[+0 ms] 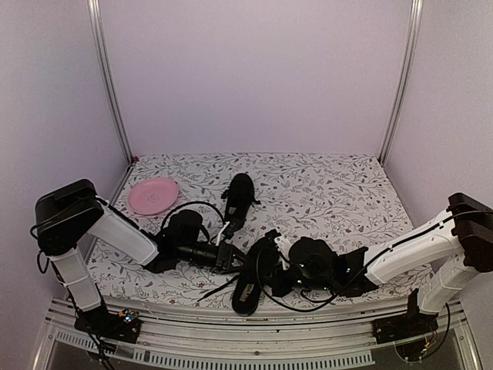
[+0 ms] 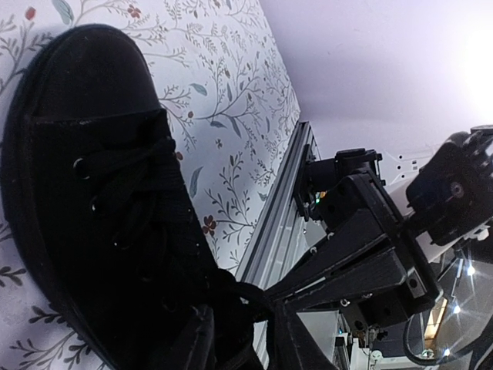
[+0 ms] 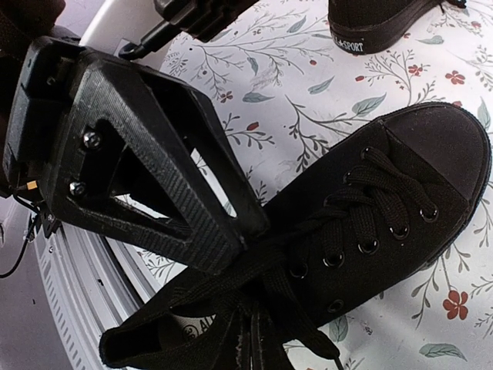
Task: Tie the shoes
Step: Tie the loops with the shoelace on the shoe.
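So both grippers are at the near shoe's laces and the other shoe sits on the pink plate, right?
No: the other shoe sits on the patterned cloth beside the pink plate, apart from it, per the top view. The left gripper and right gripper are at the near shoe's laces.

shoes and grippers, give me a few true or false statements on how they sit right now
1. The pink plate lies at the far left of the table. True.
2. Both shoes rest on the plate. False: the near shoe and the far shoe lie on the floral cloth.
3. The left gripper and the right gripper meet at the near shoe's laces. True.
4. The right gripper is wide open. False: it is shut on the laces.
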Motion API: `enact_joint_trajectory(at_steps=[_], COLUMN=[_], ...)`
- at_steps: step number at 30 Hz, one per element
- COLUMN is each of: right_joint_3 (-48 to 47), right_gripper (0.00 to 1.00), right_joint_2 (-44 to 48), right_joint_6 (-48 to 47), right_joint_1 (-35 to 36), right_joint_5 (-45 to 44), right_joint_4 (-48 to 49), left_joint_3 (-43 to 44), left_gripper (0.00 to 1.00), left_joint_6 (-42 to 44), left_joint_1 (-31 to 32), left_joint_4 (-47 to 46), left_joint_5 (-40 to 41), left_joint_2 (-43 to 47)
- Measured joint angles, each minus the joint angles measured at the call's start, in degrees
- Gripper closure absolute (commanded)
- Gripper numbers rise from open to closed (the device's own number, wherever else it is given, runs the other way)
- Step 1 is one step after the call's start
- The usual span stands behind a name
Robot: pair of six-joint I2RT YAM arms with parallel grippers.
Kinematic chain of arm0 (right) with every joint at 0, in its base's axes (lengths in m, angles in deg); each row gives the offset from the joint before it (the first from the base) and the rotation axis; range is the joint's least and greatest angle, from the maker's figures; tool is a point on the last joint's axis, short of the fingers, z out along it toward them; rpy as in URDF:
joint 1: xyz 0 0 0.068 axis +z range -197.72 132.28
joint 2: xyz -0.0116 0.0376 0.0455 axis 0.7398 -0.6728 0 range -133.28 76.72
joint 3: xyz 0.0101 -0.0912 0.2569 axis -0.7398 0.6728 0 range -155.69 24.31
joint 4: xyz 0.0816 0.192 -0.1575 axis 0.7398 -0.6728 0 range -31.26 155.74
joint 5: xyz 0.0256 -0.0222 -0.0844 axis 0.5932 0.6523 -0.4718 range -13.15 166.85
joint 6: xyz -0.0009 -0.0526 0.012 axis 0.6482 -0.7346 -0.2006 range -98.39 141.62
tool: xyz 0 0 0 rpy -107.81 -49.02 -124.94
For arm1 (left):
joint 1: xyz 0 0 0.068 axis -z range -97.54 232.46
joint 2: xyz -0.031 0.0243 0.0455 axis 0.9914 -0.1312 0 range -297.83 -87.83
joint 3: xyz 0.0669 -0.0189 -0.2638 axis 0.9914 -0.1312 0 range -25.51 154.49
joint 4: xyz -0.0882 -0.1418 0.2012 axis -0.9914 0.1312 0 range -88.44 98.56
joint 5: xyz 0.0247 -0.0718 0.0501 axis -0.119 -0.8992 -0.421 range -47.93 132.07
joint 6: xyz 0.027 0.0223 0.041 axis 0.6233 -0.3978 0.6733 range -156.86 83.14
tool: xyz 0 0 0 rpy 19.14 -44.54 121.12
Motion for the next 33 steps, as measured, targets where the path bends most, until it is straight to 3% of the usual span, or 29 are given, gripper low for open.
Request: enact_joint_trajectory(at_steps=[13, 21, 33], right_joint_3=[0.0, 0.0, 0.9], right_gripper=[0.98, 0.98, 0.98], right_joint_2=[-1.2, -1.8, -1.3], right_joint_6=[0.0, 0.0, 1.2], right_joint_1=[-1.1, -1.3, -1.6], right_joint_5=[0.4, 0.5, 0.2], right_joint_4=[1.5, 2.0, 2.6], left_joint_3=[1.4, 1.6, -3.1], left_gripper=[0.80, 1.00, 1.00], left_joint_6=[0.6, 1.4, -0.4], left_joint_1=[0.4, 0.5, -0.3], left_joint_4=[1.7, 3.6, 1.0], left_joint_5=[0.1, 1.2, 3.2], left_joint_2=[-1.1, -1.1, 2.3])
